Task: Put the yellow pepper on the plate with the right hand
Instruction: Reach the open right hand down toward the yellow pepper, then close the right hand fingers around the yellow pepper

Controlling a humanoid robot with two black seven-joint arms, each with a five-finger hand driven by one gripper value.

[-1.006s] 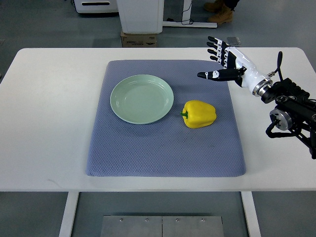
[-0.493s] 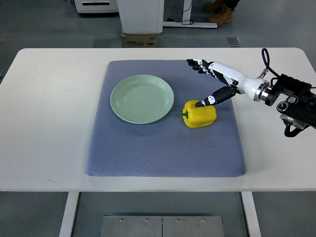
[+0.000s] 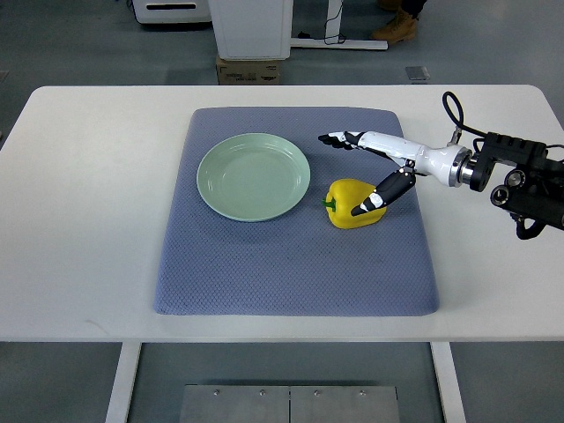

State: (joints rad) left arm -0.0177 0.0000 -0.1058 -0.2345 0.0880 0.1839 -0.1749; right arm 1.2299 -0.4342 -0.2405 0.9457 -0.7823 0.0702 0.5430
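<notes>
A white table carries a grey-blue mat with bare margins on every side. The pale green plate lies on the mat's left half (nothing on it). Just right of it sits 1 yellow pepper, the right hand spread above it, thumb against its right side, not clamped.
</notes>
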